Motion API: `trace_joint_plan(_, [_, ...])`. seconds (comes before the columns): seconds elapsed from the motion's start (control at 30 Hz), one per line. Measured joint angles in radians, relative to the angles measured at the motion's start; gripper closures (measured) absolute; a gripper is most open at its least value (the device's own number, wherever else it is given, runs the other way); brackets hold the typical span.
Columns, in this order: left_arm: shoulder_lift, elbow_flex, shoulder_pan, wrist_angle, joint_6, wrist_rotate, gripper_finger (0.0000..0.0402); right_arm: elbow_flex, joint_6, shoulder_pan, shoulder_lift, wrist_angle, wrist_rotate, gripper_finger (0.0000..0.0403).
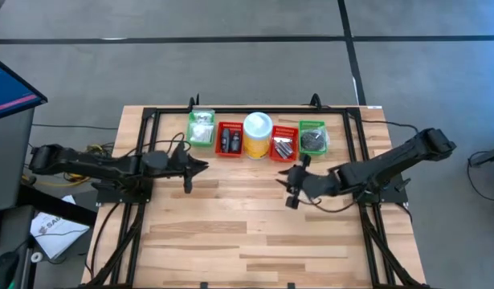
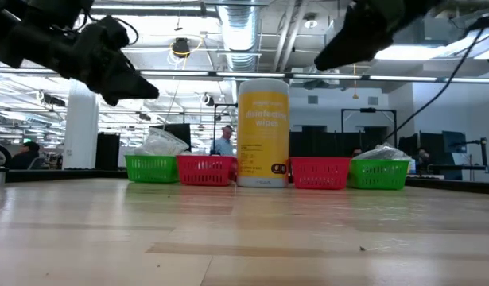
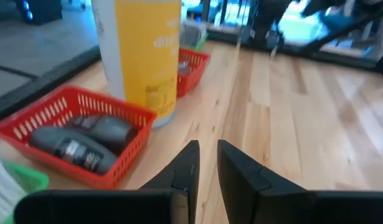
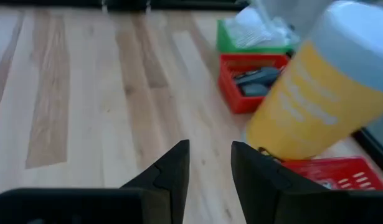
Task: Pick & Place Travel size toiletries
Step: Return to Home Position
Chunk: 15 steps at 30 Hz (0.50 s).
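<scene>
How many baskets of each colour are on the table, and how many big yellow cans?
green plastic mesh baskets: 2
red plastic mesh baskets: 2
yellow round canister with a white lid: 1
Total: 5

A pale blond plank tabletop (image 1: 230,233) banded with tan carries a left green mesh basket (image 2: 151,168), left red mesh basket (image 2: 206,171), right red mesh basket (image 2: 320,172) and right green mesh basket (image 2: 379,175), flanking a yellow wipes canister (image 2: 263,131) with white lid. White fluffy cotton packs (image 1: 201,124) show in the left green basket, dark grey deodorant sticks (image 3: 85,140) with pale labels in the left red, silvery-grey bits (image 1: 283,147) in the right red.
</scene>
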Motion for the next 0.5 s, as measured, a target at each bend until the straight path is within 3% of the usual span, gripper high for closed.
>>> trace_joint_plan(0.23, [-0.127, 0.000, -0.035, -0.079, 0.001, -0.017, 0.0353, -0.209, -0.048, -0.040, -0.205, 0.186, -0.012, 0.0294])
trace_joint_plan(0.5, [-0.193, 0.000, -0.070, -0.091, 0.007, -0.026, 0.0353, -0.354, -0.140, -0.120, -0.413, 0.295, -0.053, 0.0294])
